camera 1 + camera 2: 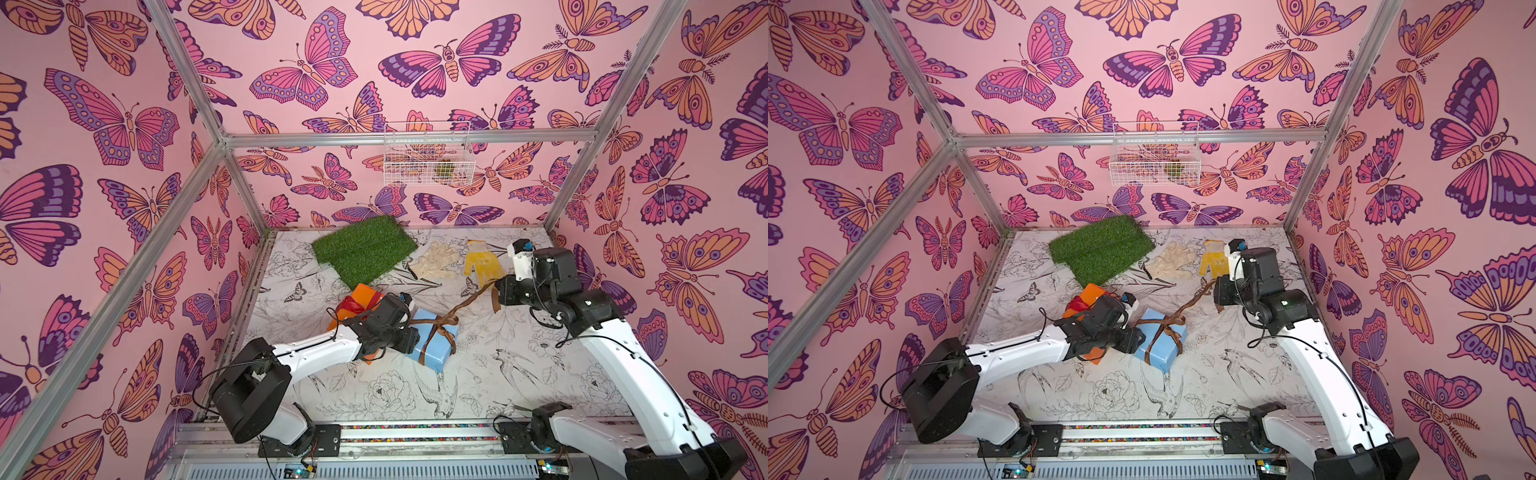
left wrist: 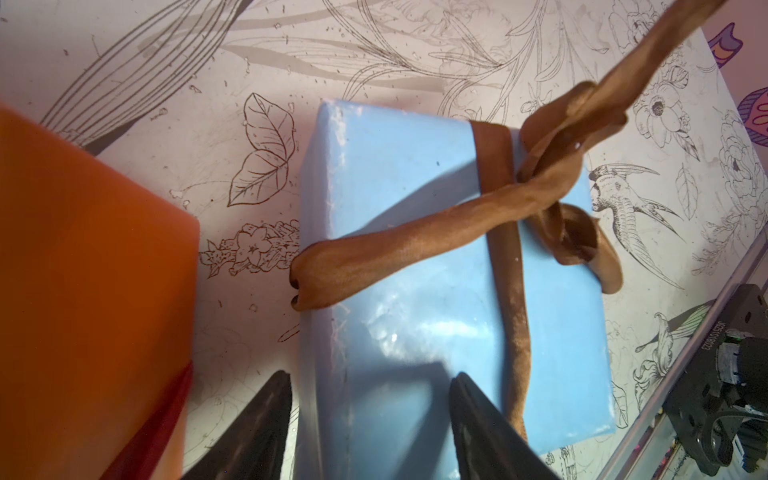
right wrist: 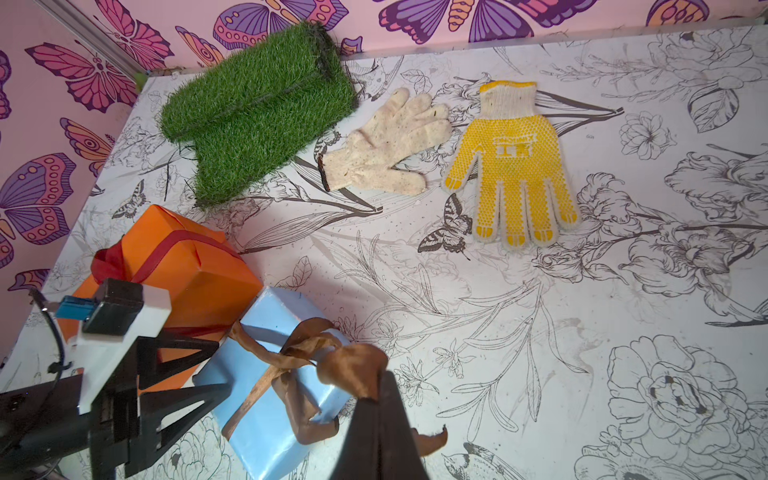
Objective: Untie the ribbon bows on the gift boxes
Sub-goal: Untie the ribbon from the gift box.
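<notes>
The light blue gift box (image 1: 423,319) (image 2: 395,174) lies mid-table, bound crosswise by a brown ribbon (image 2: 395,245) with a loose knot. My right gripper (image 1: 496,291) (image 3: 380,386) is shut on one strand of that brown ribbon (image 3: 353,361), which runs taut from the knot up to it. My left gripper (image 2: 370,380) (image 1: 410,337) is open, astride the blue box's edge, one finger over its top and one beside its wall. The orange gift box (image 1: 363,293) (image 3: 199,257) stands just left of the blue one, with a red ribbon (image 3: 108,262) tied in a bow.
A green grass mat (image 1: 365,249) lies at the back left. A cream glove (image 1: 436,259) and a yellow dotted glove (image 1: 482,264) lie at the back. A wire basket (image 1: 428,153) hangs on the back wall. Metal frame posts edge the table.
</notes>
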You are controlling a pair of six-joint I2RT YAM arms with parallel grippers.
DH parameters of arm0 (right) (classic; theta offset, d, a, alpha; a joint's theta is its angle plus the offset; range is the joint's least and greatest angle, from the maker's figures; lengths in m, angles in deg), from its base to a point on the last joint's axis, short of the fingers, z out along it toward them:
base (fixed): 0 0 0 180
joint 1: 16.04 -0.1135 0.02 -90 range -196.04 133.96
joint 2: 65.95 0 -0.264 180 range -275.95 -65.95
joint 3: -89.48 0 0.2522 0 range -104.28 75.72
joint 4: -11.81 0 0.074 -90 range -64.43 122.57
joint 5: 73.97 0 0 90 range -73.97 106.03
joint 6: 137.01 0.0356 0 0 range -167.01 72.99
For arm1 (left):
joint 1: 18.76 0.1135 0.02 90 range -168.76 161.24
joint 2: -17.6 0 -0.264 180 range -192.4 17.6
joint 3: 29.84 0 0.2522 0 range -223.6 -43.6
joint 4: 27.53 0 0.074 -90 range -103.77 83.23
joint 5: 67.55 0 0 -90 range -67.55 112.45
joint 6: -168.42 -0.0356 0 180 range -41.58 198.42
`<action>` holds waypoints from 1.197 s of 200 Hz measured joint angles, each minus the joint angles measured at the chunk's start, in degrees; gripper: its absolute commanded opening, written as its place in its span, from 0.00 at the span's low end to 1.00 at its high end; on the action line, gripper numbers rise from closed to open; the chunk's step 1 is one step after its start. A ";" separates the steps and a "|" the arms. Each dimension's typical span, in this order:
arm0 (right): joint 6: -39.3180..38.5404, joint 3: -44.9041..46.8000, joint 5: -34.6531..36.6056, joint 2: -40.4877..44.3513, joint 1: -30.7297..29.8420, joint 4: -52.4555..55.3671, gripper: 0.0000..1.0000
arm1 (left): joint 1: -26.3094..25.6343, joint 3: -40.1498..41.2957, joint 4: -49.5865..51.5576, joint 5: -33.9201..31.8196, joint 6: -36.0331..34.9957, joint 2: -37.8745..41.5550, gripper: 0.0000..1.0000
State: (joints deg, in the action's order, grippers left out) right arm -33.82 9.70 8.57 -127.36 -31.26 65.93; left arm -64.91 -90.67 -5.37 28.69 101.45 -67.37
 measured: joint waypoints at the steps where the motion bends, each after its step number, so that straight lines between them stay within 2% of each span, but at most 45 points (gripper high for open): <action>1: 0.02 -0.04 0.00 0.07 0.00 0.02 0.00 | 0.00 0.00 0.00 0.00 0.00 0.00 0.62; 44: 0.31 0.31 -0.09 0.79 0.17 -0.22 0.00 | 0.00 0.04 -0.04 0.00 0.00 0.00 0.62; 58: 0.50 1.44 -0.20 0.39 0.20 -0.83 0.07 | 0.00 0.04 -0.04 0.00 0.00 0.00 0.62; 88: 1.84 4.31 -0.50 -2.64 0.31 -2.25 0.29 | 0.00 0.04 -0.04 0.04 -0.02 0.07 0.62; 118: 2.14 5.38 -0.48 -5.73 0.44 -2.97 0.47 | 0.00 0.04 0.00 0.02 -0.04 0.22 0.62; 139: 2.03 5.38 -0.02 -6.21 0.52 -3.21 0.54 | 0.00 0.02 0.17 -0.02 -0.13 0.44 0.62; 166: 1.88 5.38 -1.31 -6.08 0.52 -3.39 0.53 | 0.00 -0.33 0.66 -0.02 -0.44 0.44 0.62; 206: 2.91 9.18 -8.20 -4.00 -0.11 -6.43 0.49 | 0.00 -1.46 2.12 -0.15 -1.40 0.39 0.62; 239: 3.87 15.85 -11.78 -1.18 -5.09 -8.46 0.40 | 0.00 -4.52 2.99 -0.20 -2.16 -0.48 0.60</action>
State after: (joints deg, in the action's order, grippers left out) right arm -29.95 25.54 -3.21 -128.54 -36.35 57.47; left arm -64.91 -95.19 -2.37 28.49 99.28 -67.85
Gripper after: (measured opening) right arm 0.431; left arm 0.608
